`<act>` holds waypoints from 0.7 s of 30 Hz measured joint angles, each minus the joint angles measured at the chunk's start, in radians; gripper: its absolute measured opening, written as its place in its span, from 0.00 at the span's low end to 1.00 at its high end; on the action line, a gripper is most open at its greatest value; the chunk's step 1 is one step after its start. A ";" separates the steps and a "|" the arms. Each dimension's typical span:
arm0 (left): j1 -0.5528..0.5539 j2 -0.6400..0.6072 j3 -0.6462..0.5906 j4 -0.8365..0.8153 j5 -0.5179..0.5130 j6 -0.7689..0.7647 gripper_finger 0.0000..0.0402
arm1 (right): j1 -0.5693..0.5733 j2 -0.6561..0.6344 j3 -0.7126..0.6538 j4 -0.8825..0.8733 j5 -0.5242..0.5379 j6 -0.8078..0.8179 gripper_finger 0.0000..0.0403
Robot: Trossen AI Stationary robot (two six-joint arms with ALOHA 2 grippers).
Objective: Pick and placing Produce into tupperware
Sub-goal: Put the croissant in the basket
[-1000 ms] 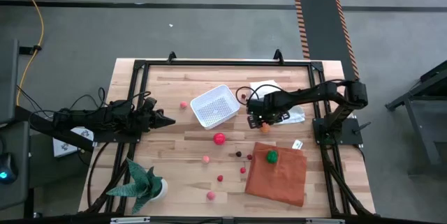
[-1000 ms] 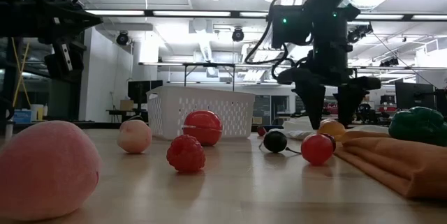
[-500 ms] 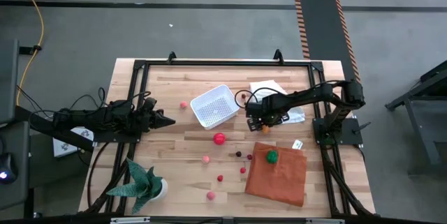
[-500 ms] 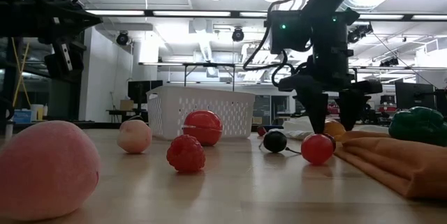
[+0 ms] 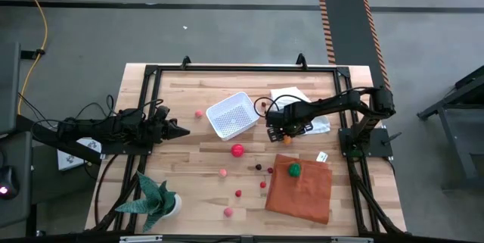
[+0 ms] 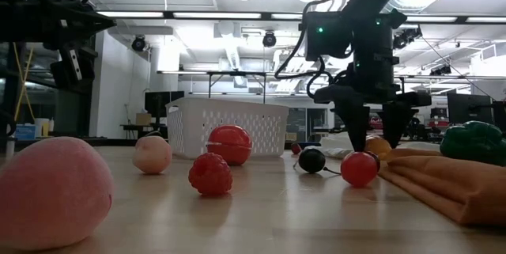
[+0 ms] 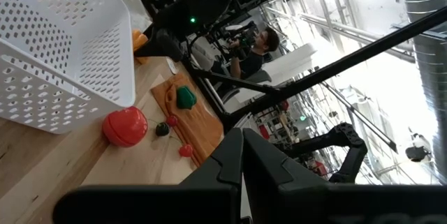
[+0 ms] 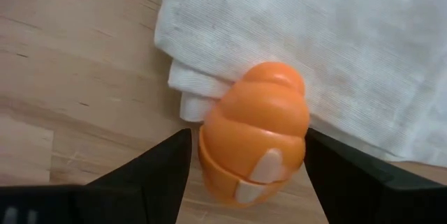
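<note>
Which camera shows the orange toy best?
Right wrist view: the orange toy fills the frame between the open right claw. The low view shows a sliver behind a finger; the high view, a speck.

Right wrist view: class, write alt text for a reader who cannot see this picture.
An orange toy fruit sits between the open fingers of the right gripper, which are not yet closed on it. The fruit lies at the edge of a white cloth on the wooden table.
</note>
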 joint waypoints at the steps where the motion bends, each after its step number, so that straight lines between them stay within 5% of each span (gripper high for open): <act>1: 0.000 0.000 0.000 0.000 0.000 0.000 0.00 | 0.000 0.000 0.000 0.000 0.000 0.000 0.63; 21: 0.000 0.000 0.000 0.000 0.000 0.000 0.00 | 0.000 0.000 0.000 0.000 0.008 0.016 0.52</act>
